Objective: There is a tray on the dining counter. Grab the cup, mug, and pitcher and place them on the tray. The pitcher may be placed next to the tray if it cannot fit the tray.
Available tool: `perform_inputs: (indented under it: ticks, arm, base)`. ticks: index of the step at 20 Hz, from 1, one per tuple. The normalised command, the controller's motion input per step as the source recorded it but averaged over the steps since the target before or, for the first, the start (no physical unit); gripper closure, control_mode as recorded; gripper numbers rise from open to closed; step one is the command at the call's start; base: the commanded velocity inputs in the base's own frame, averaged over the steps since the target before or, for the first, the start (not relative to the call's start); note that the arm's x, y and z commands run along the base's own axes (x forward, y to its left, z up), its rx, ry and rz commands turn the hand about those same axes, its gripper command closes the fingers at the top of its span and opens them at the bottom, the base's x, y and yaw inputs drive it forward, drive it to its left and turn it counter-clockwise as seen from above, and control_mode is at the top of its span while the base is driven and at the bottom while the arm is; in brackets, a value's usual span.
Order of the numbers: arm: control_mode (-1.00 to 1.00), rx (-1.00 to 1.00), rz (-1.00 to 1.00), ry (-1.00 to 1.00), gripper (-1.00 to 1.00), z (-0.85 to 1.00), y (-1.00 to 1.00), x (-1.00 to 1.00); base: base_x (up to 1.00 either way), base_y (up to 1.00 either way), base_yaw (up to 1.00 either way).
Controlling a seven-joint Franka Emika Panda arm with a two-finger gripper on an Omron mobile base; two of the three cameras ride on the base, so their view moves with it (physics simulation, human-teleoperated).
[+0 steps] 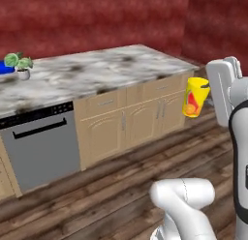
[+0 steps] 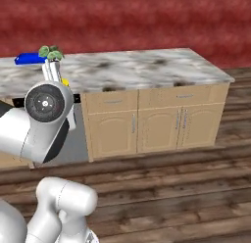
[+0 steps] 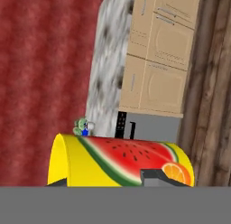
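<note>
Gripper [image 3: 113,182]: clamped on the yellow cup [image 1: 194,97], fingers on either side of its wall | cup: held in mid-air above the wooden floor [image 1: 97,195], in front of the cabinets [image 1: 140,120] | tray [image 2: 29,58]: blue, at the far left of the marble counter [image 2: 137,68], beside a small potted plant [image 2: 51,56] | dishwasher [image 1: 41,147]: under the counter.

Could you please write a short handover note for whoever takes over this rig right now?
End effector: shut on the yellow cup, carried in the air above the wooden floor, in front of the cabinets.
Blue tray: at the far left end of the marble counter, beside a small potted plant.
Done: cup picked up.
Left: set the cup on the tray; mug and pitcher remain to be fetched.
</note>
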Motion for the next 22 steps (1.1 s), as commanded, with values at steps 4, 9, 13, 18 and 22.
perform_inputs:
  ticks: [4, 9, 13, 18, 22]
  arm:
    - [1.0, 0.0, 0.0, 0.0, 1.0, 0.0, 0.0, 0.0]
    - [1.0, 0.0, 0.0, 0.0, 1.0, 0.0, 0.0, 0.0]
    - [1.0, 0.0, 0.0, 0.0, 1.0, 0.0, 0.0, 0.0]
    - [1.0, 0.0, 0.0, 0.0, 1.0, 0.0, 0.0, 0.0]
    - [1.0, 0.0, 0.0, 0.0, 1.0, 0.0, 0.0, 0.0]
  base:
    - [1.0, -1.0, 0.14]
    - [0.95, -1.0, 0.09]
    - [0.8, -1.0, 0.08]
    - [0.76, -1.0, 0.09]
    - [0.78, -1.0, 0.09]
